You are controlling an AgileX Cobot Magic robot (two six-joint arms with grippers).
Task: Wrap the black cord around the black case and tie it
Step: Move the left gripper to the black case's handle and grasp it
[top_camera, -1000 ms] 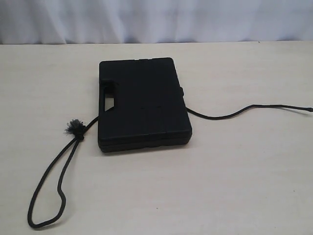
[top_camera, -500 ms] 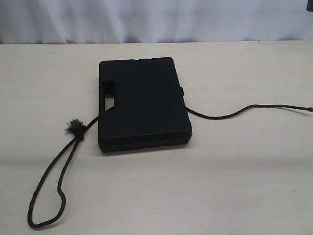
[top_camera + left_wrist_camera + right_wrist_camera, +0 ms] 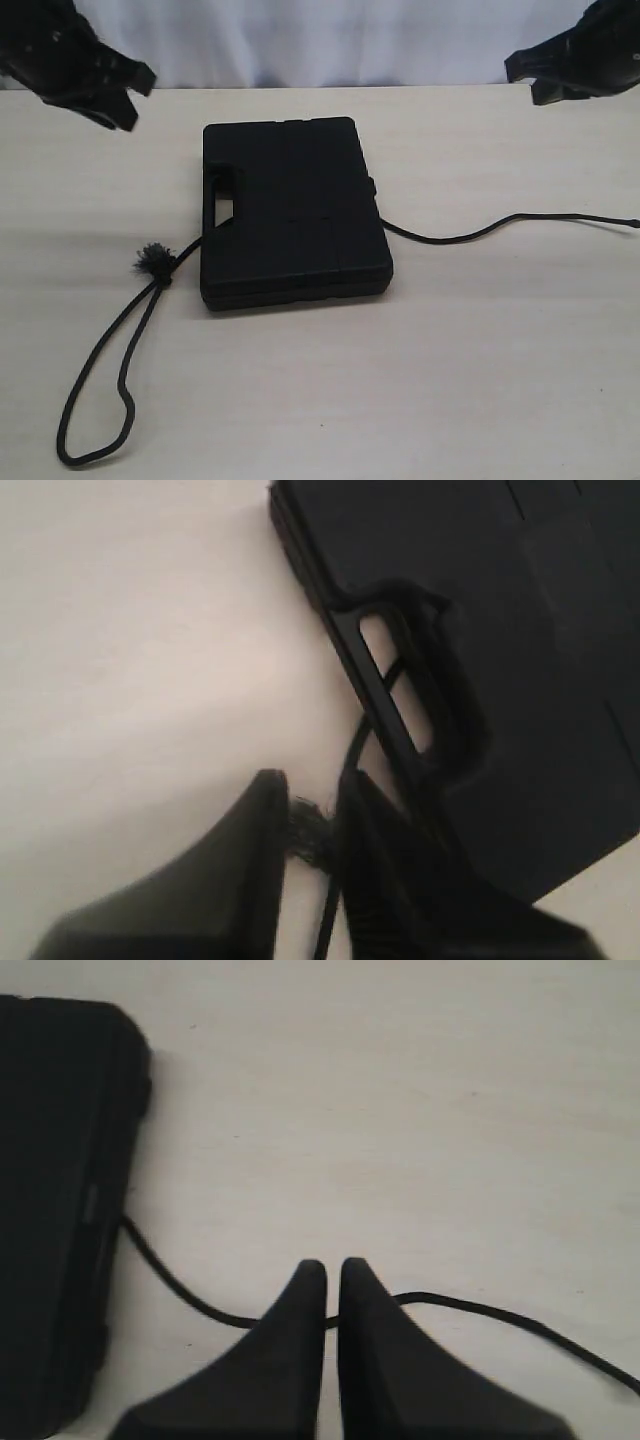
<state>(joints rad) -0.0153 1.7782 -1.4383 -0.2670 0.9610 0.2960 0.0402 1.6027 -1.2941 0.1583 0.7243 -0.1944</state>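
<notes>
The black case (image 3: 290, 210) lies flat mid-table, its handle cut-out facing left. The black cord (image 3: 162, 267) runs under the case. On the left it makes a long loop that crosses at the frayed tuft (image 3: 153, 259). On the right it trails out (image 3: 480, 235) to the edge of the exterior view. My left gripper (image 3: 135, 98) hangs high at the back left, open and empty. In the left wrist view the gripper (image 3: 308, 785) frames the tuft (image 3: 312, 832) far below, beside the case handle (image 3: 420, 670). My right gripper (image 3: 332, 1265) is shut and empty, high above the cord (image 3: 500, 1312).
The pale table (image 3: 480, 380) stretches around the case. A white curtain (image 3: 330, 40) closes the back. My right gripper (image 3: 522, 78) sits at the back right of the exterior view, well above the table. The case edge (image 3: 60, 1210) shows in the right wrist view.
Both arms have come into the exterior view at the top corners; a second ago neither showed. The case and the cord have not moved.
</notes>
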